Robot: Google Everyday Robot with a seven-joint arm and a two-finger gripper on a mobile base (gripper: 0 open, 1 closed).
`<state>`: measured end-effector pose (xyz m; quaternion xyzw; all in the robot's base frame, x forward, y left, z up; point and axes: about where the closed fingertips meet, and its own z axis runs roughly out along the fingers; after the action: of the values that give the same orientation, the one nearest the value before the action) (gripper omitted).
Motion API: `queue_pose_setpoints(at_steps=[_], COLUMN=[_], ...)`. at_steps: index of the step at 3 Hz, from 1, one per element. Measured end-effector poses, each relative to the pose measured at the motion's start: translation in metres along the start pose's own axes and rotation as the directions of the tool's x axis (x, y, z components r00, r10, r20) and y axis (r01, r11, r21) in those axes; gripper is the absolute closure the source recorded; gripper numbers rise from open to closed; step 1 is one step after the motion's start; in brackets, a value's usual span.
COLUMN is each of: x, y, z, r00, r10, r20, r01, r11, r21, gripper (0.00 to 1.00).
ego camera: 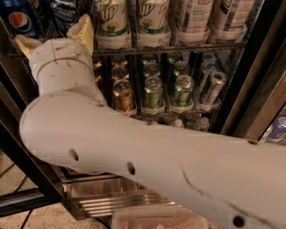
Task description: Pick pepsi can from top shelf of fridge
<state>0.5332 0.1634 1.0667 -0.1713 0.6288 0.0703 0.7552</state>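
Note:
Two blue pepsi cans stand at the far left of the top shelf [178, 48]: one [18, 20] at the left edge and one [65, 11] right of it, both cut off by the frame's top. My gripper [52, 32] is just in front of and below them, at the shelf's front edge. Its two pale yellow fingers [82, 29] are spread apart, with nothing held between them. My thick white arm [134, 152] crosses the view from the lower right. The fridge's black frame [263, 85] runs down the right side.
White-green 7UP cans [111, 22] and white cans [192, 18] fill the rest of the top shelf. The lower rack holds a copper-gold can [123, 94] and green cans [153, 91]. The ribbed steel base [111, 201] lies below.

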Motion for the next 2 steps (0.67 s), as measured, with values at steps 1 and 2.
queue_pose_setpoints(at_steps=[1,2], x=[-0.0013,-0.0029], y=[-0.0033,-0.0075], z=[0.0071,0.0105], r00=[1.000,1.000], r10=[-0.002,-0.014], r20=[0.007,0.016], r01=[0.002,0.013], r11=[0.9998,0.9994], r21=[0.018,0.032], gripper=[0.30,0.31])
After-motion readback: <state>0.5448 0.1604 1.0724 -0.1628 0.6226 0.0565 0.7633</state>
